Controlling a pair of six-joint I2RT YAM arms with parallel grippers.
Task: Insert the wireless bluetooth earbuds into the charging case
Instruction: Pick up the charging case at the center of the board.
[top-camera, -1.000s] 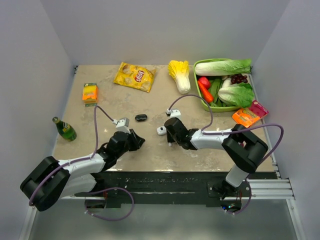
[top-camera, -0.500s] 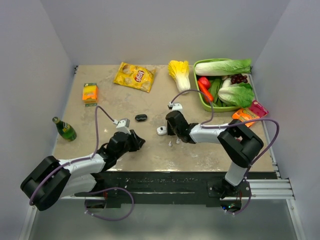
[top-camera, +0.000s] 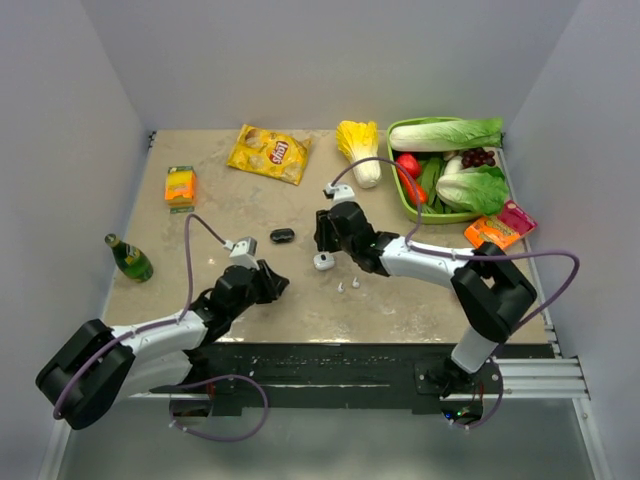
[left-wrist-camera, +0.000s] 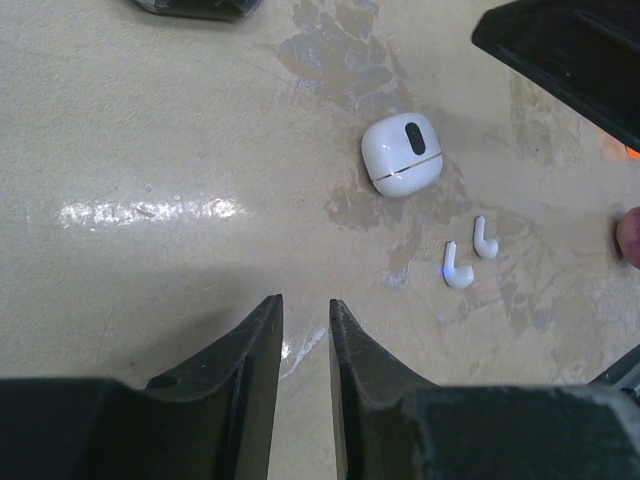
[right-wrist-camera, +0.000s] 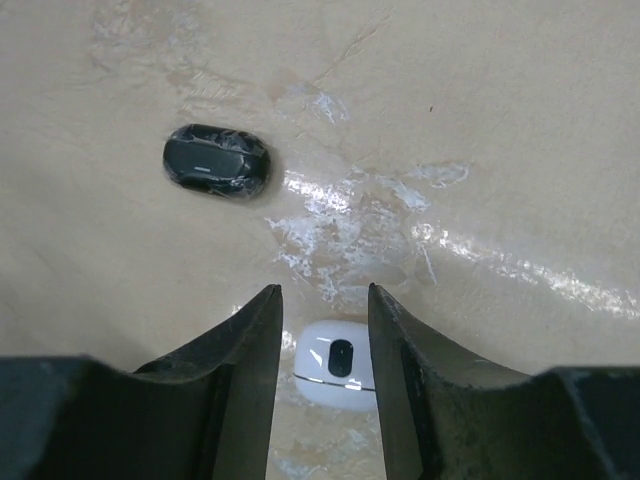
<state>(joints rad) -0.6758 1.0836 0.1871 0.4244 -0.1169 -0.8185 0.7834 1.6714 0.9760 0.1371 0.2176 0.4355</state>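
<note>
Left hand (left-wrist-camera: 303, 305): narrow gap, empty, hovered over the table (left-wrist-camera: 150, 120).
White earbuds (left-wrist-camera: 485, 240): lay loose on the table, just beside white case (left-wrist-camera: 402, 154).
Right hand (right-wrist-camera: 322, 292): parted, empty, poised above that case.
Black case (right-wrist-camera: 215, 161): sat farther back.

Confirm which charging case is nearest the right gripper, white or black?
The white case, framed between the right gripper's open fingers; the black case lies farther out, beyond the fingertips.

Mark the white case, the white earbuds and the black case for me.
white case (left-wrist-camera: 395, 162), left wrist view, on its white shell.
white earbuds (left-wrist-camera: 457, 274), left wrist view, head of the bud showing a blue light.
black case (right-wrist-camera: 215, 161), right wrist view, middle of its top.
</note>
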